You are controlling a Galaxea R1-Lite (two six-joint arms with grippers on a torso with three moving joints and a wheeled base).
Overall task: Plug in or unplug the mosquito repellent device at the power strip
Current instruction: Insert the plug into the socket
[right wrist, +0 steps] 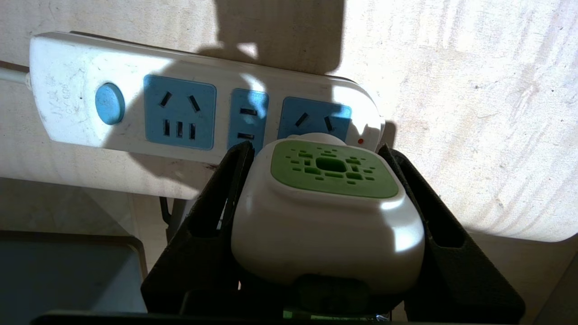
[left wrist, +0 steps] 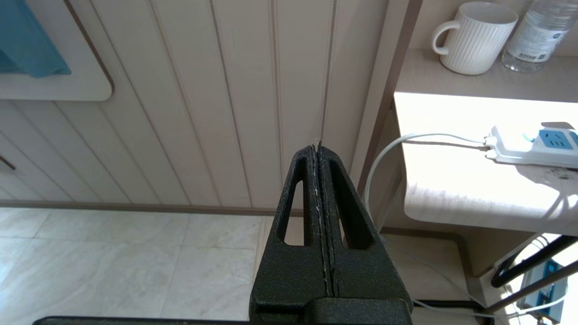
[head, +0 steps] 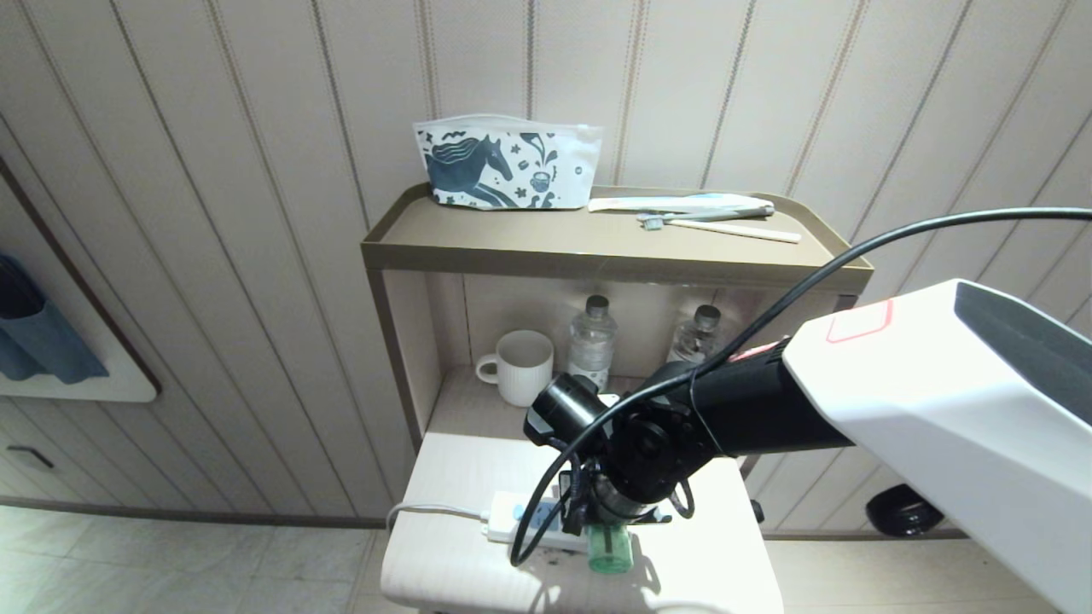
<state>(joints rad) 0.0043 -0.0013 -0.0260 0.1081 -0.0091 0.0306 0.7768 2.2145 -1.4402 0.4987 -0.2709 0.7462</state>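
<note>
The mosquito repellent device [right wrist: 329,212] has a white rounded head with a green vented face. My right gripper [right wrist: 314,148] is shut on it, one black finger pressed against each side of the head. The device sits over the end socket of the white power strip [right wrist: 180,113], close to its blue face; whether the pins are in cannot be seen. In the head view its green bottle [head: 610,550] hangs below my right wrist, beside the power strip [head: 519,522]. My left gripper [left wrist: 317,146] is parked off to the left, shut and empty.
The strip lies on a small white table [head: 452,477], its white cord [head: 426,510] running off the left edge. Behind it, a shelf unit holds a white mug [head: 520,367] and two water bottles [head: 591,341]. On top lie a printed pouch [head: 503,166] and a toothbrush [head: 725,226].
</note>
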